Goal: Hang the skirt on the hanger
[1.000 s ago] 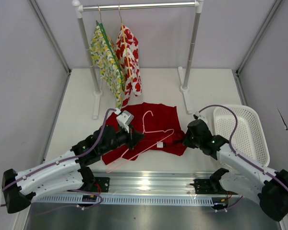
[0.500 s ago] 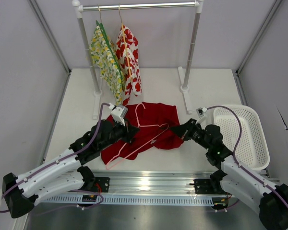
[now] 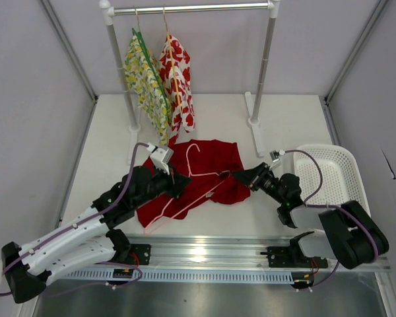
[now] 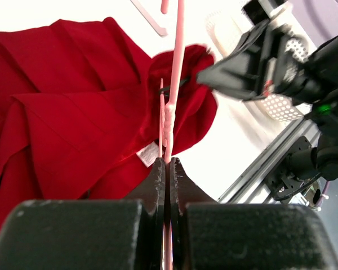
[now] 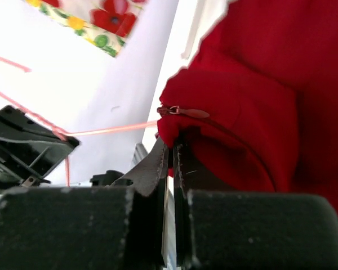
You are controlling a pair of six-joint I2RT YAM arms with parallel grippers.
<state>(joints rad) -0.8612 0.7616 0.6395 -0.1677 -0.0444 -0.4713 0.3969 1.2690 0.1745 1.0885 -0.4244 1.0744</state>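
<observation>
Red soft cloth is pinched in my R gripper point(image 5: 172, 151); its jaws are shut tight on a folded edge of the skirt point(image 3: 208, 165), right by a small zip pull point(image 5: 183, 112); that bit of cloth bunches up just past my R tips. The rest of the skirt lies spread on the table point(image 3: 105, 145), ahead of both grippers & betw. them.

My L gripper point(image 4: 168, 167) is shut too; it nips the thin pink wire of the hanger point(image 4: 175, 79); the wire runs straight out ahead of my L tips, over the red cloth, toward the spot where my R gripper holds the skirt. The hanger's hook is at the far end, away from my L tips; the hanger is held up above the skirt.

A small white tag point(image 4: 149, 153) on the skirt is just right of my L tips. A white basket point(image 3: 330, 178) is off to the right of my R gripper. Far ahead of my L gripper, a yellow-green flower top point(image 3: 145, 82) & a white top w/ red flowers point(image 3: 178, 86) hang on a rack point(image 3: 191, 9).
</observation>
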